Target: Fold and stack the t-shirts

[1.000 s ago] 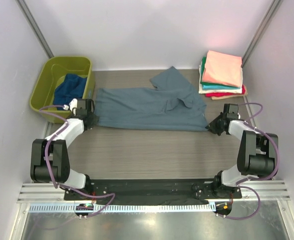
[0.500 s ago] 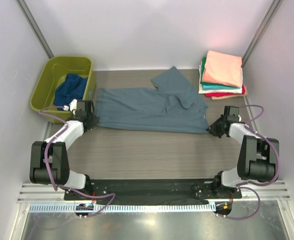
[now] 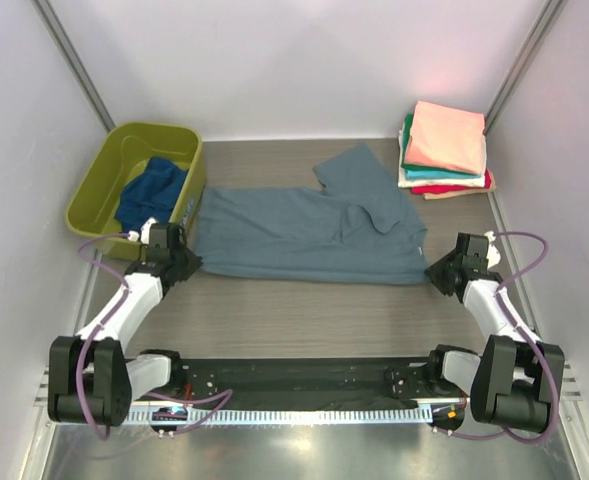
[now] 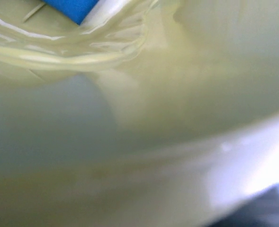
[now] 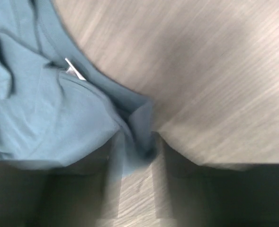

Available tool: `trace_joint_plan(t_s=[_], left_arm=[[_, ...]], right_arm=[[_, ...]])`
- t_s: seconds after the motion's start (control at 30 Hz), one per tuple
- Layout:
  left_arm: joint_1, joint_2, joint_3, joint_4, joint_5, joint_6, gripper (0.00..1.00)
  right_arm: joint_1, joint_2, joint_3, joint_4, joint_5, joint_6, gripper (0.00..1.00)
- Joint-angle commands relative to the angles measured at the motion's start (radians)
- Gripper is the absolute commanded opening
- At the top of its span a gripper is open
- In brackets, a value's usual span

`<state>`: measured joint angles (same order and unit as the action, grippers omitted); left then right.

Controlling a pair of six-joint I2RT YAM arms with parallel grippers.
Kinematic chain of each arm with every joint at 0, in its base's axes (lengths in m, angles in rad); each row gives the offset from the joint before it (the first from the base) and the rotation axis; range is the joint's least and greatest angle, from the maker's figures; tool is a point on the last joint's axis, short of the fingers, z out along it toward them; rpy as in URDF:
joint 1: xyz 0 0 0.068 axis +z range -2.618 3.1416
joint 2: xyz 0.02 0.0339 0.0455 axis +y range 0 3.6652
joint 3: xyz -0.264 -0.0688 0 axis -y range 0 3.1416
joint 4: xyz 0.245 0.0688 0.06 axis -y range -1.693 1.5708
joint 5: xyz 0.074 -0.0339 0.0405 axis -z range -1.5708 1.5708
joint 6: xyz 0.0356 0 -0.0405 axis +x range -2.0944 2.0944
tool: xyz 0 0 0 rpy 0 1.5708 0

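One grey-blue shirt (image 3: 304, 235) lies flat across the middle of the counter (image 3: 304, 315), drawn out lengthwise with a hand at each end, seemingly to smooth it for folding. The right hand (image 3: 442, 275) sits at the collar end with its fingers (image 5: 182, 165) parted and a corner of cloth lying loose between them, while the left hand (image 3: 179, 265) rests at the hem just beside the tub (image 3: 89, 195), its grip impossible to read. A navy shirt (image 3: 149, 190) waits in that tub, and a folded stack (image 3: 444, 140) stands at the far right corner, likely the drop-off for each finished shirt.
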<state>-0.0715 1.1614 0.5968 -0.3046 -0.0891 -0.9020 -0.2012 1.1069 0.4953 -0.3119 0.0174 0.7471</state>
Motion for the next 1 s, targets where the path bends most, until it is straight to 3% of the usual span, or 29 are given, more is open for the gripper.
trace_joint_plan(t_s=[0.0,0.07,0.1,0.33,0.43,0.7,0.73,0.87,0.97], left_arm=[[0.001,-0.031,-0.074,-0.202,0.083,-0.037,0.36],[-0.001,-0.069,-0.077,-0.208,0.084,-0.029,0.61],[-0.001,-0.08,-0.072,-0.212,0.08,-0.025,0.65],[-0.04,-0.121,0.081,-0.275,0.005,0.015,0.68],[-0.109,-0.043,0.178,-0.249,-0.037,0.037,0.68],[-0.103,0.444,0.486,-0.185,-0.1,0.041,0.67],[-0.102,0.559,0.538,-0.189,-0.101,0.041,0.66],[-0.085,0.8,0.881,-0.307,-0.165,0.034,0.64],[-0.028,0.914,1.015,-0.349,-0.124,-0.003,0.64]], right_arm=[[-0.012,-0.051,-0.018,-0.012,0.05,0.003,0.74],[-0.012,-0.048,0.002,-0.018,0.049,-0.008,0.89],[-0.012,-0.05,0.011,-0.023,0.041,-0.015,0.93],[0.022,-0.133,0.089,-0.047,-0.005,-0.074,0.95],[0.058,-0.145,0.12,-0.05,-0.04,-0.089,0.95],[0.141,-0.059,0.222,-0.043,-0.037,-0.1,0.95],[0.147,-0.049,0.23,-0.039,-0.037,-0.103,0.95],[0.189,0.014,0.308,-0.029,-0.039,-0.126,0.95],[0.235,0.099,0.389,-0.027,-0.045,-0.152,0.95]])
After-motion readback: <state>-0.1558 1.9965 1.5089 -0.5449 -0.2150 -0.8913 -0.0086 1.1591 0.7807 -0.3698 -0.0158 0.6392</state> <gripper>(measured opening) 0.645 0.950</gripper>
